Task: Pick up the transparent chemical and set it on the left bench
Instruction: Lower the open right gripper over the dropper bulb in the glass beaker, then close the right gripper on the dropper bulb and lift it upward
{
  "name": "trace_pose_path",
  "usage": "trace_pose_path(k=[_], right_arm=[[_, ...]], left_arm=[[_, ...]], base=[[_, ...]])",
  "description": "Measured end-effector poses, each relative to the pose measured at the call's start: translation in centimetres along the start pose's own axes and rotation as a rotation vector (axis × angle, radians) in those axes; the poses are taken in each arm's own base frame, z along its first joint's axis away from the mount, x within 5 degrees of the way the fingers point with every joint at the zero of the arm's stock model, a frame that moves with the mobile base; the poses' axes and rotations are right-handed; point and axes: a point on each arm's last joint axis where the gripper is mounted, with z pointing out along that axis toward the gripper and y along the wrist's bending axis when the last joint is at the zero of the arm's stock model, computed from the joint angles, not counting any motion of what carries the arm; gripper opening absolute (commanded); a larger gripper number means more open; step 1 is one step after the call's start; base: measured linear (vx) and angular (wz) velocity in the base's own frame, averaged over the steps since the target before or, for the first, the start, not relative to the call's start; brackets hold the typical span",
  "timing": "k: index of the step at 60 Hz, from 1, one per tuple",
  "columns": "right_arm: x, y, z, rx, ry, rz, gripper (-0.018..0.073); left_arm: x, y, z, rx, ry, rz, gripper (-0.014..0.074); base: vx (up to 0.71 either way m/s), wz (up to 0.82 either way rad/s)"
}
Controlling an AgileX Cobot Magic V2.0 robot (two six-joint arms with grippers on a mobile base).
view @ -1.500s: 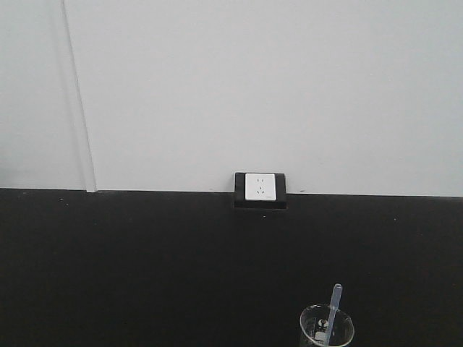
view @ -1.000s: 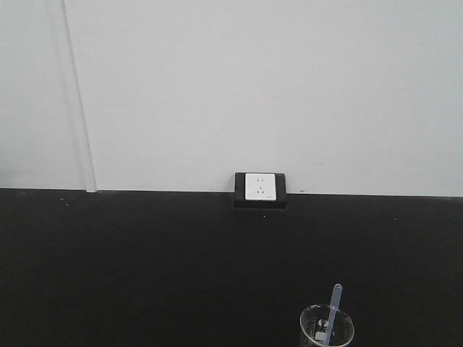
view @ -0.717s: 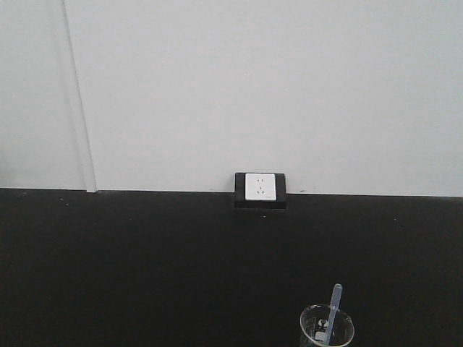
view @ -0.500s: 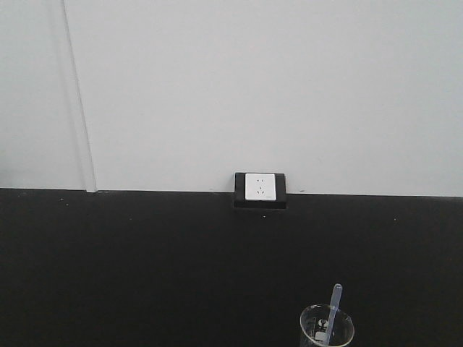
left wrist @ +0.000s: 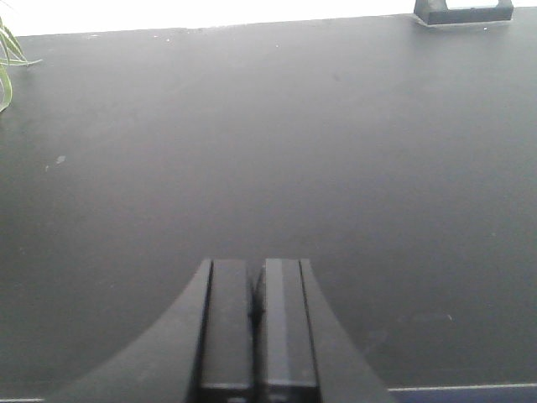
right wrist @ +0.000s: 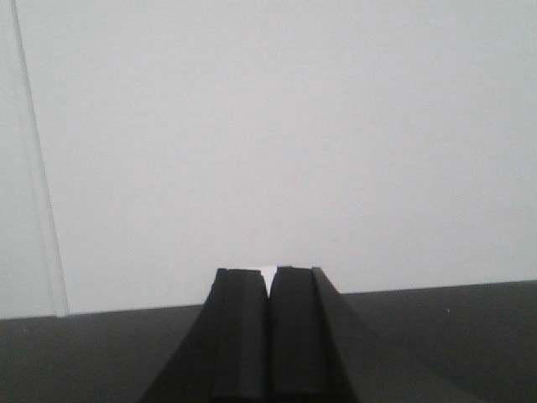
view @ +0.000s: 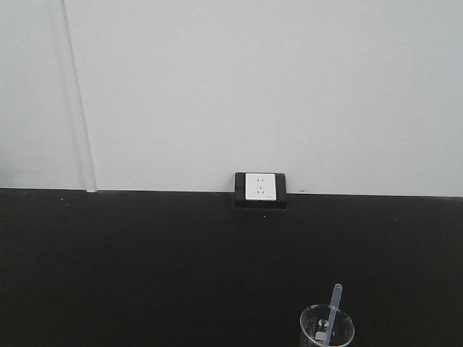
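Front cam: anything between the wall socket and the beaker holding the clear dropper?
Nothing. In the front view, only bare black bench top separates the socket from the beaker, where the clear dropper stands. Neither wrist view shows the beaker.

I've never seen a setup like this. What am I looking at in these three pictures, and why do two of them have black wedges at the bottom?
This is a robot with two arms, and each picture comes from a different camera on it. The front view looks ahead at a white wall, a black bench top and a power socket. At its bottom edge stands a clear glass beaker with a thin bluish dropper leaning inside it. The other two cameras sit on the wrists, so the black wedges are the robot's own pincers seen from behind. The left gripper hangs over bare bench top, with a few green leaves at the picture's edge. The right gripper points at the wall. Both are shut and hold nothing.
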Motion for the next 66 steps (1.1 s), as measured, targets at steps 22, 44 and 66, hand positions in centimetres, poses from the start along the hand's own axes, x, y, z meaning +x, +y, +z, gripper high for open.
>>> trace_pose_path(k=[22, 44, 66], right_arm=[[-10.8, 1.5, 5.3, 0.007, 0.042, -0.065, -0.0008], [-9.0, 1.2, 13.3, 0.035, 0.306, -0.089, 0.0176], [-5.6, 0.7, 15.7, 0.072, 0.448, 0.016, 0.0618]], left_arm=[[0.0, 0.0, 0.0, 0.0, 0.0, 0.0, -0.0003], [0.0, 0.0, 0.0, 0.0, 0.0, 0.0, -0.0003], [0.0, 0.0, 0.0, 0.0, 0.0, 0.0, -0.0003]], base=[[0.0, 0.0], [0.0, 0.0], [0.0, 0.0]])
